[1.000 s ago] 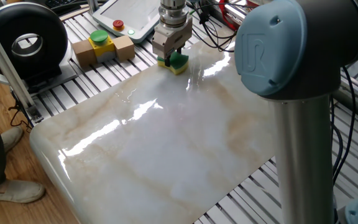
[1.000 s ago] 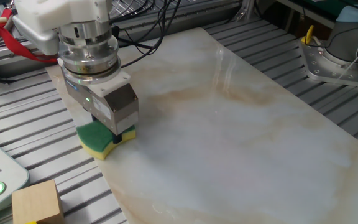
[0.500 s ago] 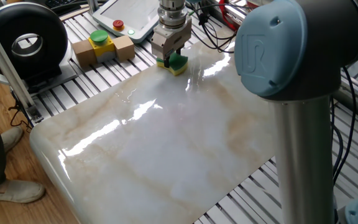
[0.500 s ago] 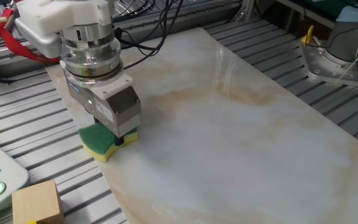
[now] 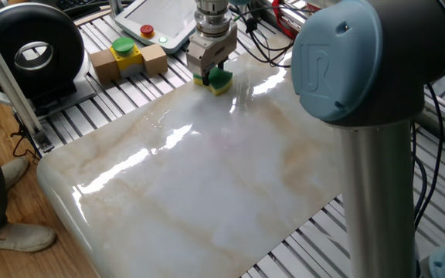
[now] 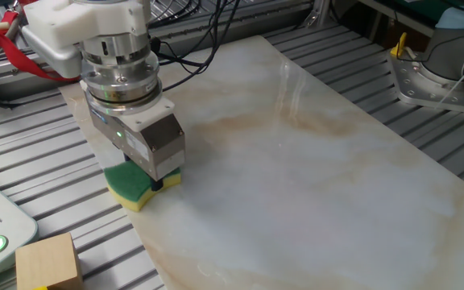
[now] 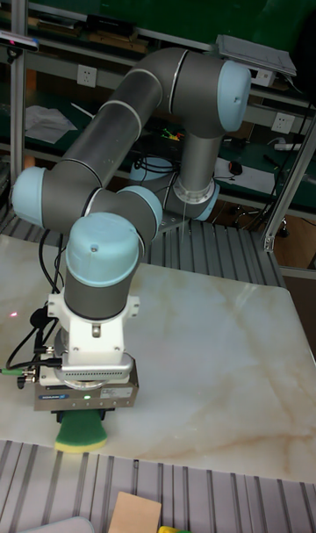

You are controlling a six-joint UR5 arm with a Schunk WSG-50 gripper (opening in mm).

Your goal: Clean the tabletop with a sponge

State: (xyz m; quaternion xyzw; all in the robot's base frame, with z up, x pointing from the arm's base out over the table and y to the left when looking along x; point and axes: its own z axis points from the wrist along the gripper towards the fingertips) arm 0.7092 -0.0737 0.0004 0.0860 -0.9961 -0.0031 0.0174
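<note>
Hand (image 6: 157, 179) clamped on sponge (image 6: 132, 185), green side up, yellow foam down on the tabletop (image 6: 312, 161). Sponge sits directly under the hand at the slab's edge: upper middle of one fixed view, lower left of the other. Nearly all the slab lies to one side of the hand (toward frame right in the other view), so I'd expect the wipe stroke to run that way.
</note>
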